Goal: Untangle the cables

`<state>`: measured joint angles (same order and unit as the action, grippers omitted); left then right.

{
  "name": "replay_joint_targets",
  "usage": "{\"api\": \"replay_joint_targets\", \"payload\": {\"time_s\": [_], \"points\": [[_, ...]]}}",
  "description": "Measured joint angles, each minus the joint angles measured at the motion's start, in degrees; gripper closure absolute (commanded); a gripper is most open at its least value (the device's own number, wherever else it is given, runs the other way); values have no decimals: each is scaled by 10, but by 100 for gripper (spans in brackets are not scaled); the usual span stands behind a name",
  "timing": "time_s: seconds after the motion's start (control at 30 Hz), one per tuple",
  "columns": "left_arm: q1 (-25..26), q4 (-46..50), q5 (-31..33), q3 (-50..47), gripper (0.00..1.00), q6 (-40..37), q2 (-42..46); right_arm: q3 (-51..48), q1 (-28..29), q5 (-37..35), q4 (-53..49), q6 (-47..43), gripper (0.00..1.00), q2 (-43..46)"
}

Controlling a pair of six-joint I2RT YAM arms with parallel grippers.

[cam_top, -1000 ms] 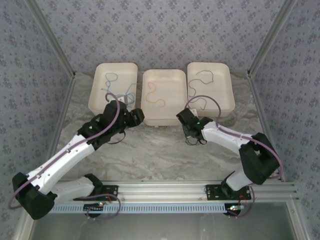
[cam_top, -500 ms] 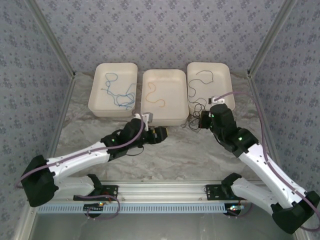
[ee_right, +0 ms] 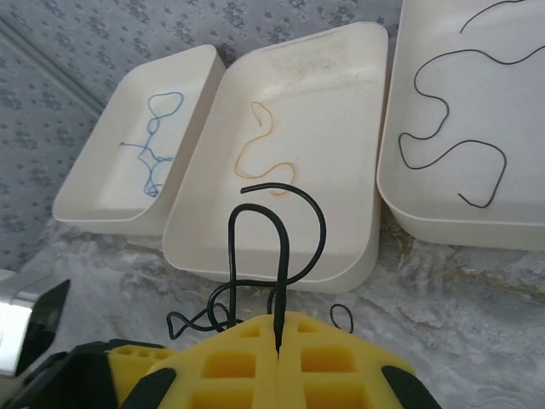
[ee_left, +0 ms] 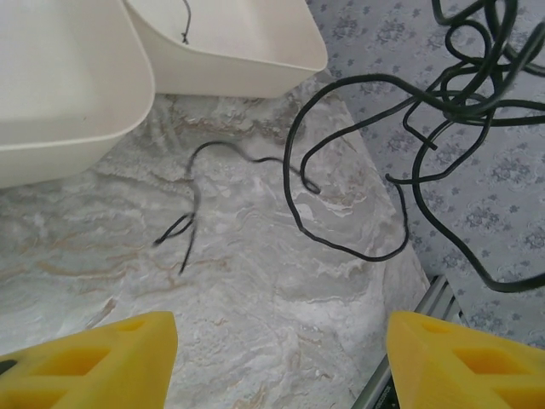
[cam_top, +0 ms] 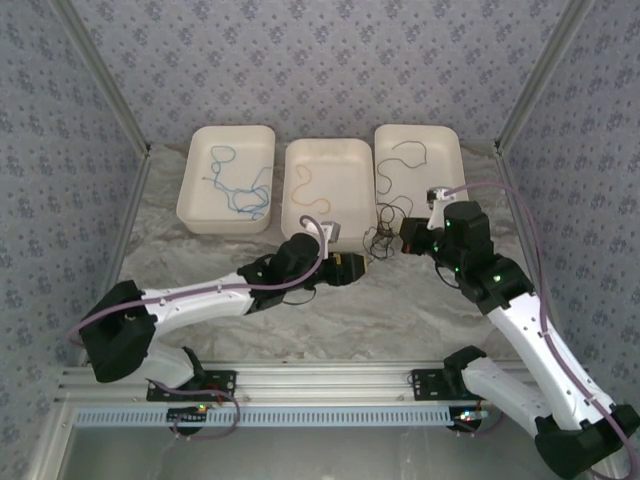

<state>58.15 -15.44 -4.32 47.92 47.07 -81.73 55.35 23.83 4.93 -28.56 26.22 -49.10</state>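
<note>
Left jaws: released, the yellow pads wide apart with nothing between them, held well above the counter [cam_top: 330, 310].
Right jaws: clenched on one strand of the black tangle [cam_top: 381, 238], which is pinched where the two yellow pads meet.
Black tangle: between the two sets of jaws. It rises in loops just ahead of the right jaws. From the left jaws it hangs ahead and to the right, off the counter.
Loose black strand [ee_left: 189, 223]: lies on the counter ahead of the left jaws, a little to their left. I cannot tell whether it joins the tangle.
Blue cable [ee_right: 155, 141]: in the left tray [cam_top: 230, 129], well beyond the right jaws and to their left.
Yellow-tan cable [ee_right: 268, 153]: in the middle tray [cam_top: 330, 142], straight ahead of the right jaws, past the tangle's loops.
Sorted black cables [ee_right: 451, 145]: in the right tray [cam_top: 420, 128], ahead and to the right of the right jaws, apart from the tangle.
Trays: three white ones side by side, beyond both sets of jaws. The near edge of the middle one is close to the tangle.
</note>
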Motion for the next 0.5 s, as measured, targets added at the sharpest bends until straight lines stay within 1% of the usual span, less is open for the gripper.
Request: {"api": "replay_joint_targets", "payload": {"time_s": [0.3,0.37,0.5], "points": [[-2,-54,-11,9,37,-14,-34,4,-58,116,0,36,100,0],[-4,-68,-16,11,41,-14,-41,4,-70,138,2,46,100,0],[-9,-87,-22,19,52,-13,-52,-1,-93,176,16,66,100,0]]}}
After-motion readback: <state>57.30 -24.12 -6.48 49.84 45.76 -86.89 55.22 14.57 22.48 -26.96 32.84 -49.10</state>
